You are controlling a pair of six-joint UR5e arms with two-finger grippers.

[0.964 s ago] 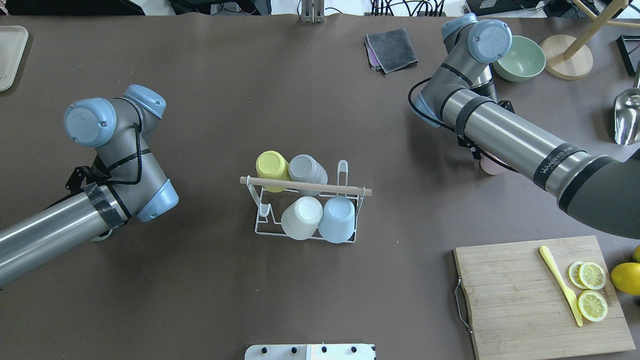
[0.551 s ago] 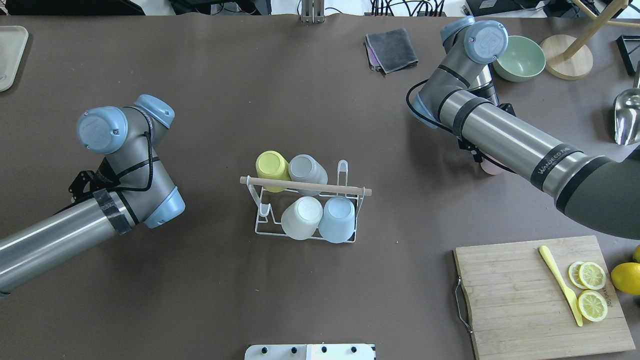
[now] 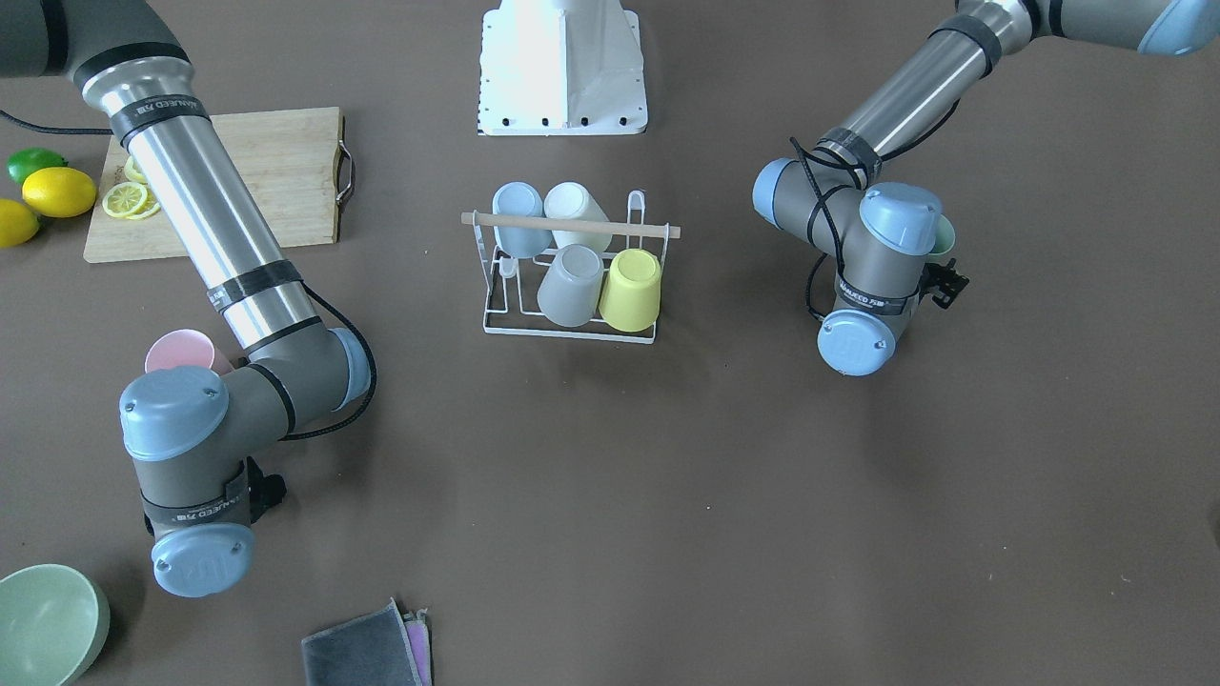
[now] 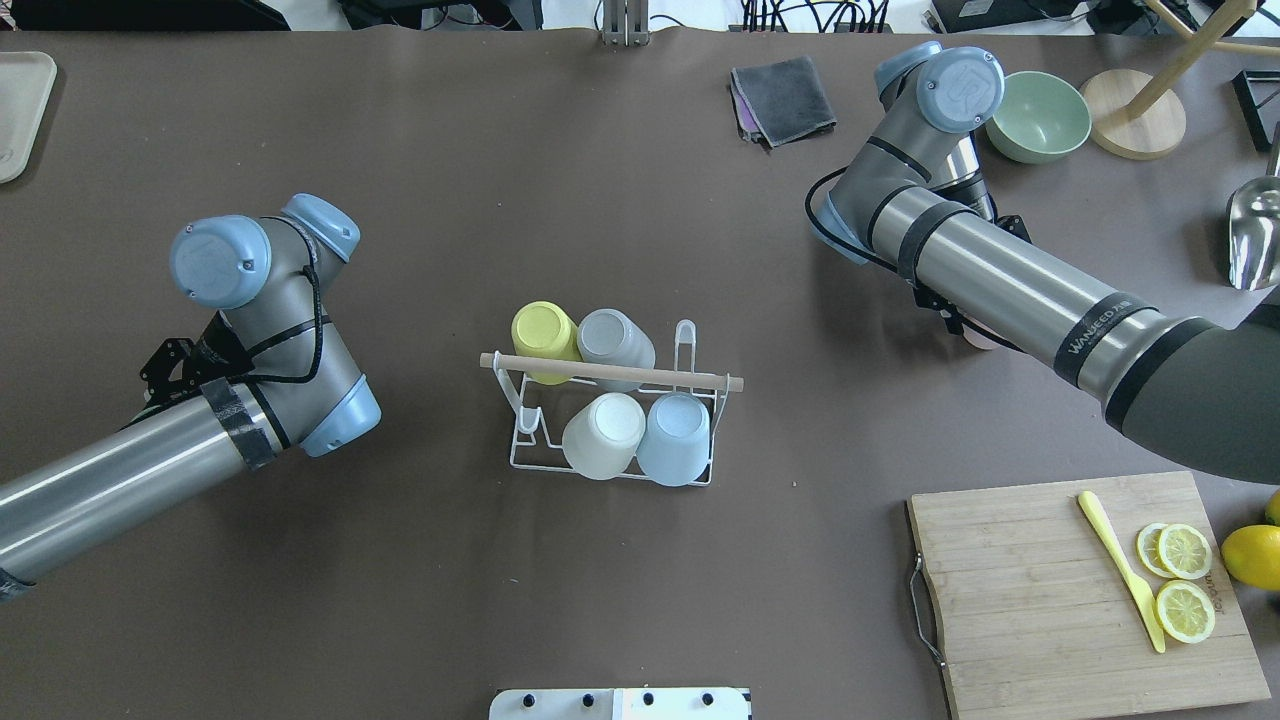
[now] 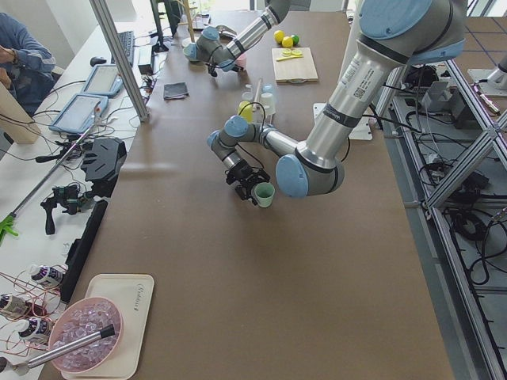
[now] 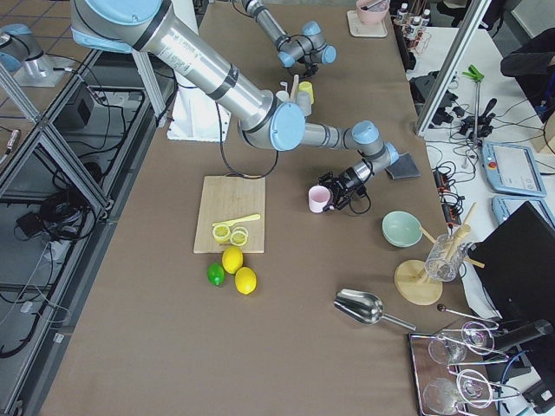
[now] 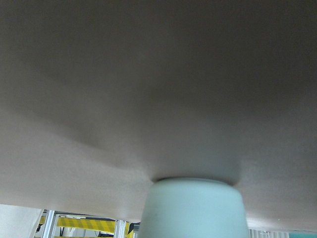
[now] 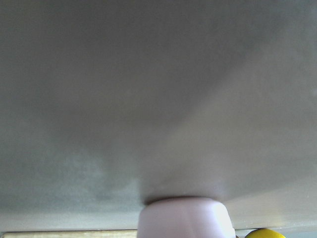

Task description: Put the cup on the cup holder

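Front-facing exterior: cup holder [image 3: 610, 227] mid-table, four cups [image 3: 630, 276] seated, prong [image 3: 505, 270] free. Left exterior: left gripper [image 5: 257, 190] open at green cup [image 5: 264, 195], well apart from holder. Right exterior: right gripper [image 6: 329, 196] open at pink cup [image 6: 319, 199], equally far. Risk: misaligned rim snagging prong, tipping light holder; arms colliding if both converged

White wire cup holder [image 4: 610, 372], 4 upturned cups [image 4: 603, 433], pink cup [image 3: 176, 351] apart
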